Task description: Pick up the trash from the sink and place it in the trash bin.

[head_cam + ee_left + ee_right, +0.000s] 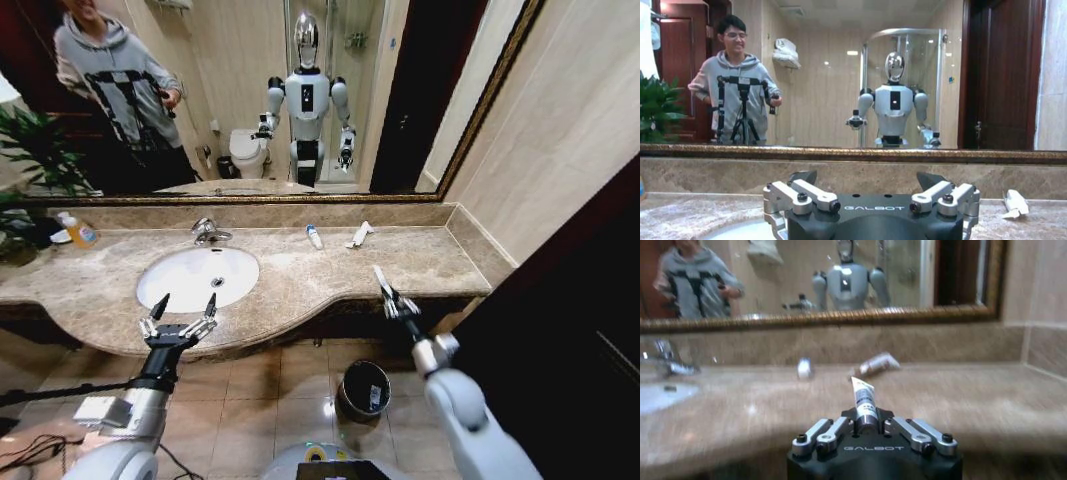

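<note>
The white oval sink [180, 285] is set in the brown marble countertop, with a chrome faucet [208, 232] behind it. My left gripper [180, 320] hovers open over the counter's front edge by the basin, holding nothing; the left wrist view shows it spread wide [867, 182]. My right gripper [397, 304] is shut on a white tube of trash [381, 280], held beyond the counter's front edge, at the right. That tube [863, 397] sticks up between the closed fingers. The black trash bin [364, 388] stands on the floor below, left of that gripper.
A small white tube [314, 237] and a white sachet [359, 235] lie near the counter's back wall. A bottle with an orange label [78, 231] and a plant [25, 170] are at the far left. A large mirror rises behind the counter. A dark panel stands at the right.
</note>
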You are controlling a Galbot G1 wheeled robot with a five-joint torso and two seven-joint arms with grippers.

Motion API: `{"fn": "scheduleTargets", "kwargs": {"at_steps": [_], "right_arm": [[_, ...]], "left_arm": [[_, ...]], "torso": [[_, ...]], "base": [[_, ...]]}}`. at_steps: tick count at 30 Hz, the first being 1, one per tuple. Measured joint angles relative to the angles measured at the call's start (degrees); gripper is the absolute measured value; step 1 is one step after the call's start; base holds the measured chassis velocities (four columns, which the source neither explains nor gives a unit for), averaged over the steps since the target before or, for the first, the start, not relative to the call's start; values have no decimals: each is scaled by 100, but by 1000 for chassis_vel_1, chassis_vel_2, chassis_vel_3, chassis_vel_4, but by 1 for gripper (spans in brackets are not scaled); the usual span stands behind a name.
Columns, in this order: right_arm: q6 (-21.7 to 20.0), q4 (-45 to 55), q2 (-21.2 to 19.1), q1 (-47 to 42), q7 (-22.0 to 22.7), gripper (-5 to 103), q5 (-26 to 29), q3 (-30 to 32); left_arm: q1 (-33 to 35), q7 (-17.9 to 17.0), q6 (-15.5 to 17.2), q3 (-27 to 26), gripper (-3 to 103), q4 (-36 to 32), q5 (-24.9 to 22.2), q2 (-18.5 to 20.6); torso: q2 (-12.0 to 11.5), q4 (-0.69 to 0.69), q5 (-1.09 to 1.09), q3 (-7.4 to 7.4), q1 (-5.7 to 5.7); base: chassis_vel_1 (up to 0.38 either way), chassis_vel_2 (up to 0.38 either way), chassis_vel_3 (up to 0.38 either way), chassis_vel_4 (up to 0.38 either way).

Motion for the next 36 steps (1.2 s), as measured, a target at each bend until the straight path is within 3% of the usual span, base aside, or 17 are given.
{"fn": "scheduleTargets", "kwargs": {"at_steps": [5, 12, 14, 17, 21, 25, 36], "right_arm": [[481, -546, 570, -764, -120, 18, -768, 44], [125, -1539, 819, -747, -252, 18, -1249, -129], [-35, -2081, 781, -483, -317, 18, -1339, -264], [221, -3350, 666, 309, -504, 18, -2083, -377], [210, -3906, 653, 674, -548, 18, -2220, -445], [242, -5435, 779, 1577, -597, 18, -2552, -539], [300, -6606, 780, 2304, -665, 18, -2548, -553]], "left_arm": [[0, 0, 0, 0, 100, 0, 0, 0], [0, 0, 0, 0, 100, 0, 0, 0], [0, 0, 0, 0, 100, 0, 0, 0], [0, 0, 0, 0, 100, 0, 0, 0], [0, 1, 0, 0, 100, 0, 0, 0], [0, 0, 0, 0, 100, 0, 0, 0], [0, 0, 0, 0, 100, 0, 0, 0]], "torso": [[0, 1, 0, 0, -1], [0, 0, 1, 0, 0], [0, 0, 0, 1, 1], [0, 1, 2, 1, 1], [0, 2, 2, 1, 2], [-1, 2, 2, 2, 2], [-1, 1, 1, 2, 1]], "base": [[0, 0, 0, 0], [0, 0, 0, 0], [0, 0, 0, 0], [0, 0, 0, 0], [0, 0, 0, 0], [0, 0, 0, 0], [0, 0, 0, 0]]}}
